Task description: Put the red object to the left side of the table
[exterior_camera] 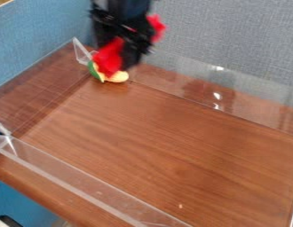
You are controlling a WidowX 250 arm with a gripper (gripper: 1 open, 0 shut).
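The red object (108,58) hangs in the air over the far left part of the table (173,146), tilted, with one end low at the left and the other end showing at the upper right. My black gripper (121,51) points down and is shut across its middle, which it hides. The arm reaches in from the top edge of the picture.
A yellow-and-green corn-like toy (114,76) lies on the table right below the held block, by the back left corner. Low clear acrylic walls (83,188) run round the tabletop. A blue partition stands behind.
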